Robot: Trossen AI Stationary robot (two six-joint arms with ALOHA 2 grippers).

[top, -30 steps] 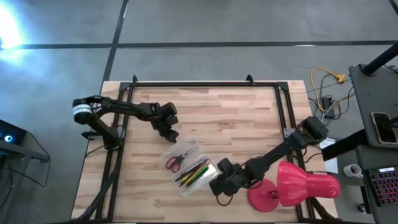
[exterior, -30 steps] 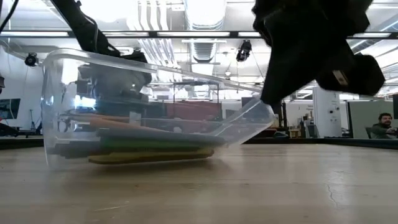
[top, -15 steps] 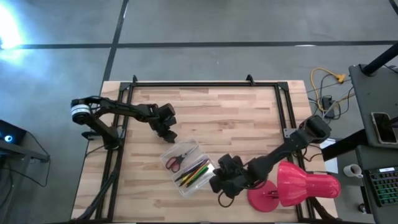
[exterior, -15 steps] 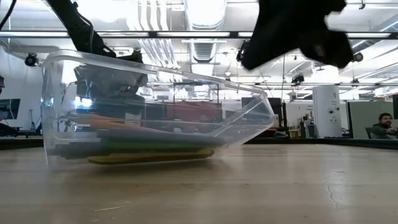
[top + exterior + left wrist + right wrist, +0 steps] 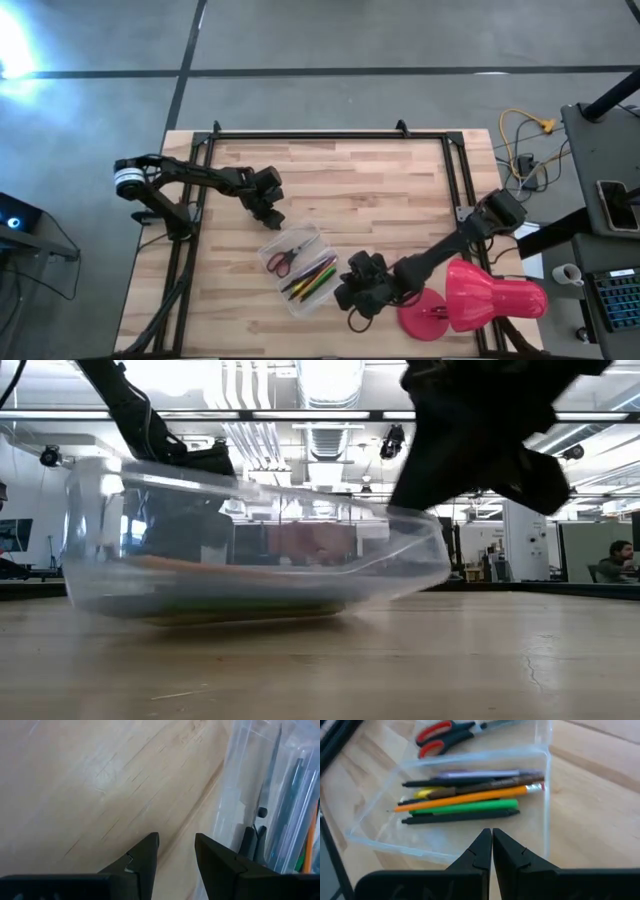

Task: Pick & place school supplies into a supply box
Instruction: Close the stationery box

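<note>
The clear supply box (image 5: 263,247) lies on the wooden table, near its front middle. Inside lie red-handled scissors (image 5: 279,262) and several pens and pencils (image 5: 465,800), green, orange, yellow and dark. My right gripper (image 5: 491,836) is shut, and its tips stand at the box's long wall near a corner. It slants down from the table's near right. My left gripper (image 5: 176,845) is open over bare wood, just off the box's far left end (image 5: 235,780). Nothing is between its fingers. My right gripper's shut fingertips (image 5: 482,842) stand at the rim of the box's long wall, close to its right corner (image 5: 546,847). The fingers hide the spot, so I cannot tell whether they touch. The box sits flat on the table.
A big pink-red lamp (image 5: 480,300) lies at the table's near right corner, right beside my right arm. Black frame rails (image 5: 330,135) run along the table's far, left and right edges. Bare wood stretches across the far half of the table.
My right gripper rose away from the box, rolled its wrist, and came back down at the box's right end, staying shut. The box has stirred: it shows blurred in the low view and has slid slightly toward the table's left.
</note>
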